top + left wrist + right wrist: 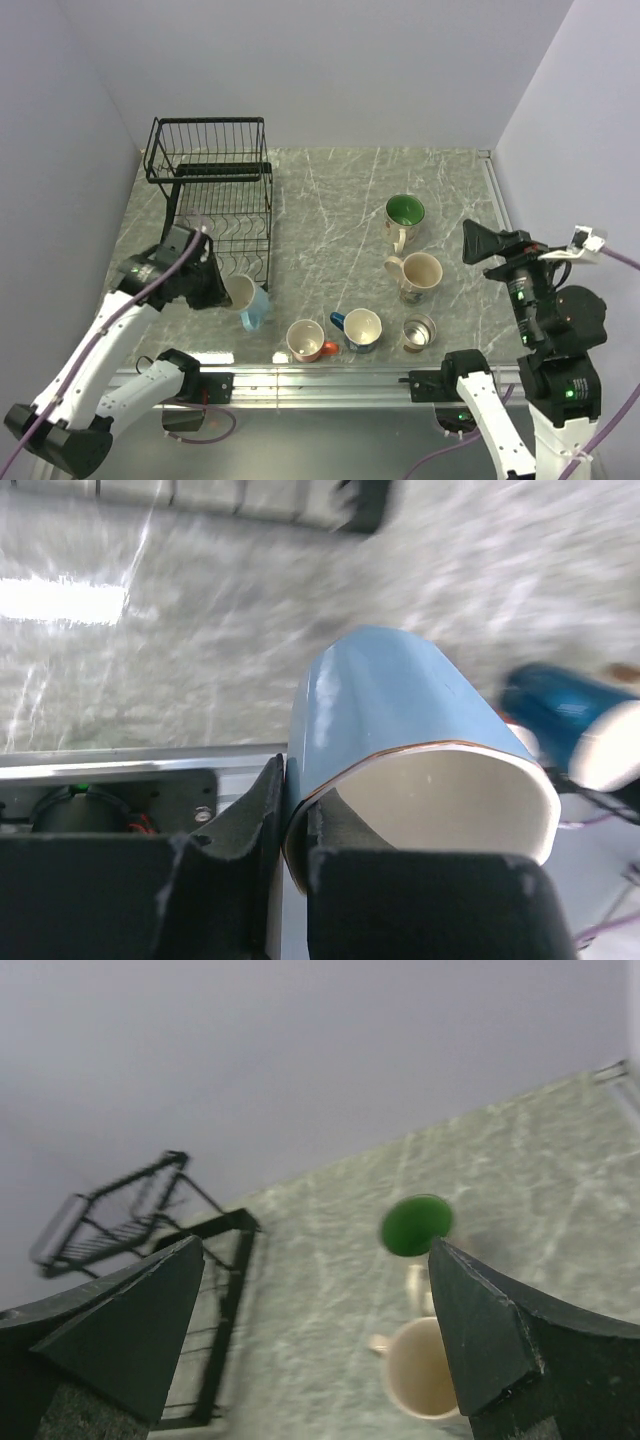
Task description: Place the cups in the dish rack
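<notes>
My left gripper [228,290] is shut on the rim of the light blue mug [252,303], one finger inside and one outside, and holds it tilted just off the dish rack's [215,200] near right corner. The wrist view shows the mug [400,730] close up. The orange-red mug [306,340], dark blue mug [360,329] and metal cup [419,332] stand in a row near the front edge. The cream mug [418,273] and the green-inside mug [404,214] stand behind them. My right gripper [482,242] is open and empty, raised at the right.
The black wire rack stands at the table's back left, against the left wall. A metal rail [330,375] runs along the near edge. In the right wrist view the rack [130,1220] lies far left, the green-inside mug [415,1224] and cream mug [425,1370] ahead.
</notes>
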You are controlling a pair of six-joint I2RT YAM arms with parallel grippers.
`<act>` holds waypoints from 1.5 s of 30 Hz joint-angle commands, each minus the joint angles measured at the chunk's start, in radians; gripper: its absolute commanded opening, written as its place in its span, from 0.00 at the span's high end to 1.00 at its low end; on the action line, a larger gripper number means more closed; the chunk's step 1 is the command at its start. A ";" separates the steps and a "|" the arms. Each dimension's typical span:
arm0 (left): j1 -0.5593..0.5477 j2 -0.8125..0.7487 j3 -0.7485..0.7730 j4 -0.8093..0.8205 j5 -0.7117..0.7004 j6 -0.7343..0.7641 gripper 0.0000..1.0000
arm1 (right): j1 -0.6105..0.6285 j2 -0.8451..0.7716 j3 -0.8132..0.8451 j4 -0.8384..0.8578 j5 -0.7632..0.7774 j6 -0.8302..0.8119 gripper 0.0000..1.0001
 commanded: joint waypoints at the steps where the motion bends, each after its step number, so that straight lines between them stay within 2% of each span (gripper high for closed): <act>1: -0.002 -0.032 0.199 -0.059 0.015 0.014 1.00 | 0.003 0.092 0.084 -0.078 -0.124 0.164 0.00; 2: -0.002 -0.030 0.231 -0.049 0.053 0.013 1.00 | 0.003 0.107 0.078 -0.016 -0.255 0.170 0.01; 5: 0.000 -0.032 0.347 0.026 0.133 -0.016 1.00 | 0.003 0.204 0.071 0.060 -0.404 0.346 0.02; 6: -0.002 -0.035 0.385 0.057 0.156 -0.026 1.00 | 0.003 0.233 0.067 0.092 -0.545 0.390 0.02; 7: -0.002 -0.035 0.399 0.097 0.176 -0.041 1.00 | 0.005 0.289 0.056 0.141 -0.621 0.500 0.04; 8: -0.002 -0.040 0.416 0.135 0.208 -0.049 1.00 | 0.015 0.314 0.012 0.275 -0.701 0.569 0.07; 9: -0.002 -0.041 0.419 0.218 0.221 -0.064 1.00 | 0.037 0.331 -0.013 0.354 -0.765 0.705 0.09; 11: -0.002 -0.050 0.417 0.299 0.236 -0.088 1.00 | 0.101 0.362 -0.044 0.521 -0.749 0.779 0.09; 12: 0.000 -0.053 0.398 0.407 0.253 -0.119 1.00 | 0.183 0.379 -0.032 0.538 -0.736 0.792 0.08; 15: -0.002 -0.069 0.343 0.563 0.268 -0.171 1.00 | 0.326 0.481 0.034 0.537 -0.728 0.797 0.09; 16: -0.002 -0.073 0.329 0.659 0.268 -0.205 1.00 | 0.362 0.523 0.044 0.543 -0.720 0.803 0.09; 18: -0.002 -0.075 0.299 0.738 0.264 -0.249 1.00 | 0.409 0.547 0.032 0.581 -0.711 0.849 0.09; 22: 0.000 -0.038 0.295 0.876 0.294 -0.302 1.00 | 0.501 0.584 -0.047 0.782 -0.686 0.947 0.10; 29: 0.000 0.015 0.282 1.043 0.342 -0.382 1.00 | 0.587 0.672 0.004 0.845 -0.683 0.941 0.15; 36: -0.002 0.010 0.232 1.148 0.397 -0.458 1.00 | 0.615 0.728 0.035 0.870 -0.656 0.935 0.20; 40: -0.002 -0.004 0.197 1.183 0.396 -0.486 1.00 | 0.620 0.735 0.021 0.923 -0.616 0.960 0.27; 45: -0.002 -0.020 0.161 1.200 0.393 -0.501 1.00 | 0.624 0.745 0.031 0.945 -0.600 0.969 0.41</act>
